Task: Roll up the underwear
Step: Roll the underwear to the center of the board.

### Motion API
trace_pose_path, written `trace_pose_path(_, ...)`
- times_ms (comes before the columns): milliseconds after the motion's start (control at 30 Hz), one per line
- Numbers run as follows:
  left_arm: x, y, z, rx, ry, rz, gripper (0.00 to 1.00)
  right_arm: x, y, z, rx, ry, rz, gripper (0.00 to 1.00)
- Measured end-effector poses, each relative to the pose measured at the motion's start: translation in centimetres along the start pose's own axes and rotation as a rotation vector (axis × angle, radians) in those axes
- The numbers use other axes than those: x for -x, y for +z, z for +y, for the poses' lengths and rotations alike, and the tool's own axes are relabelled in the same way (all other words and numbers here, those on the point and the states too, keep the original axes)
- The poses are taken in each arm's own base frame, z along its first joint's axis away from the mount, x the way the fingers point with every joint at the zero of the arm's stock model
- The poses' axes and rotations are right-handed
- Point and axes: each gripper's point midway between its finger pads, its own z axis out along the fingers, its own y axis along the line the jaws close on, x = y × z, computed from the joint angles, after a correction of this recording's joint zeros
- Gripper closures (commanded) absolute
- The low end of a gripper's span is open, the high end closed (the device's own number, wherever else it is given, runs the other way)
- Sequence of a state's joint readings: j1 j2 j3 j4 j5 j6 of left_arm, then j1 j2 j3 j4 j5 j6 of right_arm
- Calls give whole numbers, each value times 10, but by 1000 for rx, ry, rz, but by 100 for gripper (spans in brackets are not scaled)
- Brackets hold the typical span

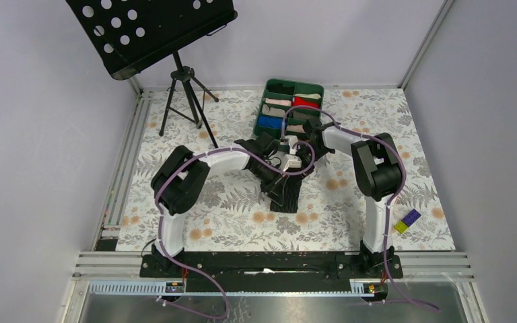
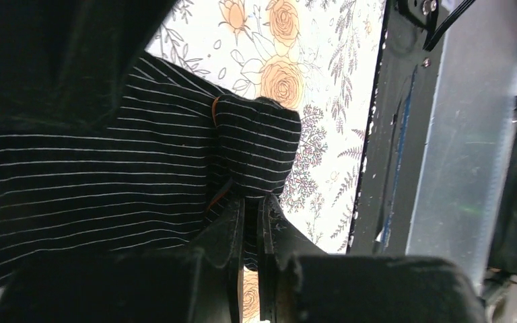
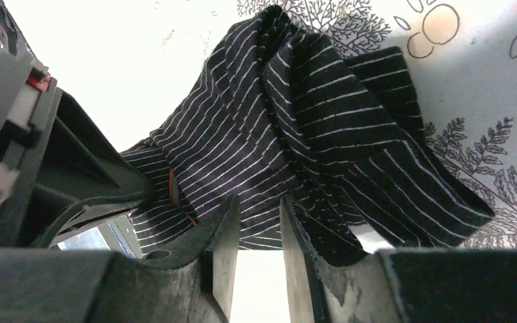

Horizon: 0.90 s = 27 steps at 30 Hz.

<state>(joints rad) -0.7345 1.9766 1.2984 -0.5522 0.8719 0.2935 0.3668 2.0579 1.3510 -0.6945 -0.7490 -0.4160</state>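
Where the two arms meet at mid-table, the underwear (image 1: 285,194) lies bunched on the floral mat (image 1: 229,208), just near of the green tray (image 1: 264,101) that holds small cloth rolls. One part of it is raised between the grippers, and the rest trails toward the near edge. The left gripper (image 1: 277,173) reaches in from the left. In its wrist view its fingers (image 2: 234,225) are closed on a folded lump of the pinstriped fabric (image 2: 108,175), with an orange tag (image 2: 215,111) showing at the edge of the fold. The right gripper (image 1: 291,160) comes in from the far right, and the two grippers nearly touch. In its wrist view the right gripper (image 3: 256,207) has its fingers (image 3: 223,242) parted, with the cloth (image 3: 309,121) lying beyond the tips — light shows through the gap lower down. A music stand (image 1: 148,27) stands at the far left. Two small bricks (image 1: 407,221) lie at the near right of the mat, well apart from the garment.
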Motion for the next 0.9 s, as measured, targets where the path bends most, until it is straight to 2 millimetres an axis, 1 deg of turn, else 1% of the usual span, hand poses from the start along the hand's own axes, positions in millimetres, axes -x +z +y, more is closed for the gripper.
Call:
trace_pose_path(100,3,0,5,-45,-62,-2,100,0,-3,0,-7,-1,2,62)
trace_pose_path(167,7,0,5,-68,-59,-9,100,2,-9,-4,-28,3,0,60)
trace_pose_path(200,8,0,6,-70,-62,-8,100,3,-14,-5,-31,9,-6,59)
trace_pose_path(267,8,1,5,-81,-66,-7,100,11,-30,-8,-43,16,-34,59)
trace_pose_path(333,5,2,5,-93,-86,1,100,25,-52,-9,-55,13,-83,58)
trace_pose_path(467,-3,6,6,-129,-142,12,100,60,-104,-4,-89,-43,-216,58)
trace_pose_path(567,-4,6,9,-148,-183,10,100,73,-138,3,-129,-96,-296,56)
trace_pose_path(633,-4,5,12,-157,-212,6,100,76,-161,12,-175,-141,-352,54)
trace_pose_path(667,-3,5,14,-162,-231,4,100,76,-172,17,-215,-180,-395,50)
trace_pose_path(700,-2,4,17,-169,-253,2,100,72,-181,22,-257,-216,-430,47)
trace_pose_path(733,-1,4,19,-176,-272,0,100,63,-189,30,-302,-259,-472,46)
trace_pose_path(833,2,4,25,-203,-331,-7,100,32,-203,59,-437,-410,-578,49)
trace_pose_path(867,3,4,26,-210,-345,-7,100,23,-204,69,-468,-468,-600,51)
trace_pose_path(900,3,4,26,-219,-360,-6,100,13,-201,77,-497,-531,-605,51)
